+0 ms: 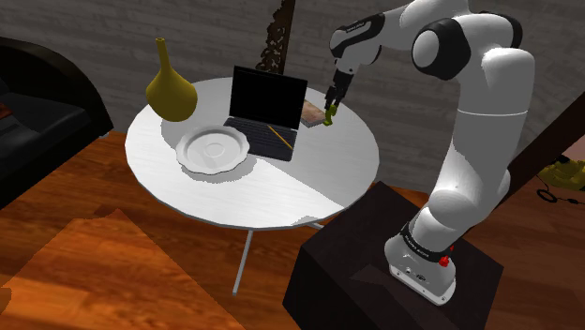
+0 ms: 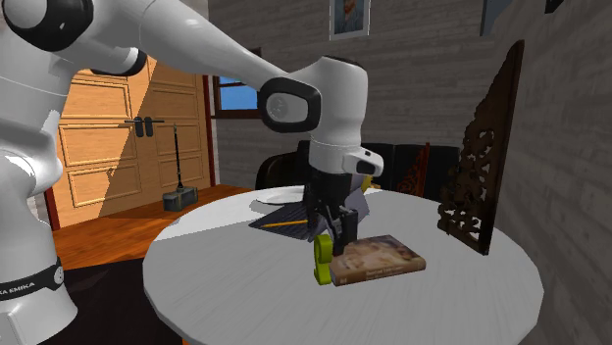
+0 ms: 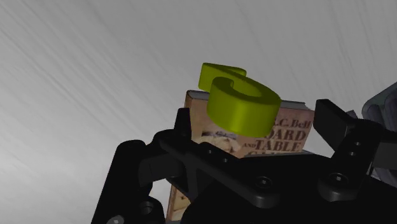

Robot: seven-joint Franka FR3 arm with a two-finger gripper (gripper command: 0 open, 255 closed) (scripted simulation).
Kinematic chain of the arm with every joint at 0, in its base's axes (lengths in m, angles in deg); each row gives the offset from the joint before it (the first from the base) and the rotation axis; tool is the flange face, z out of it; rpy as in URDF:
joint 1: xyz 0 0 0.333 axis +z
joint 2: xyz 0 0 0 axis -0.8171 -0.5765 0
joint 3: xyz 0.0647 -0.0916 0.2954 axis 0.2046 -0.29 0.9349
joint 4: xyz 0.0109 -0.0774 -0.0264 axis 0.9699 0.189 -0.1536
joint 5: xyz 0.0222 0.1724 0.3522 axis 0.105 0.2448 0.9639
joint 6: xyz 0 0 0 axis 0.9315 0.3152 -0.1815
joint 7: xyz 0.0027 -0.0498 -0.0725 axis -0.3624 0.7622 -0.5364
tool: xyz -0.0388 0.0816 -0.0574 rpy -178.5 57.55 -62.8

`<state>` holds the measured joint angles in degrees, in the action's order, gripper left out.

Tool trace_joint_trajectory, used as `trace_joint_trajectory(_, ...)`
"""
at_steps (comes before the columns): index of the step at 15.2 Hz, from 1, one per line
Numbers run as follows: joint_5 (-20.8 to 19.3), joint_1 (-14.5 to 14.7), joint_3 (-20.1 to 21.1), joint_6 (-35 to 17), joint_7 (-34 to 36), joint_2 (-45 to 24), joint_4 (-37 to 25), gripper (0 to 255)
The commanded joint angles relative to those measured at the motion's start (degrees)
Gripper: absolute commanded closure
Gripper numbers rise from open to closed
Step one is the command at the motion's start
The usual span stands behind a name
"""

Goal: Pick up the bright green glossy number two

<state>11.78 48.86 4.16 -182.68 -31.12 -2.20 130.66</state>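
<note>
One round white table is seen, and on it one of each thing is counted: one yellow long-necked vase, one white plate, one open laptop with one yellow pencil laid on its keyboard, one book lying flat, and one yellow-green number two; the number two is stood upright just beside the book's end at the second exterior view's left, its foot level with the book's base; the one black gripper is held directly above it, pointing down; in the wrist view the two fingers are spread apart, the number two is framed between them, and a gap is left on either side.
</note>
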Motion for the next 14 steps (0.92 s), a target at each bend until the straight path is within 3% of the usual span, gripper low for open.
trace_joint_trajectory(1,0.42,-0.17,0.14,-1.11,-0.51,-0.75,0.46,0)
trace_joint_trajectory(4,0.74,-0.24,0.28,-2.05,-0.82,-1.30,0.91,0)
trace_joint_trajectory(5,0.75,-0.25,0.28,-2.00,-0.82,-1.33,0.84,255)
trace_joint_trajectory(14,0.75,-0.24,0.28,-2.04,-0.83,-1.30,0.90,255)
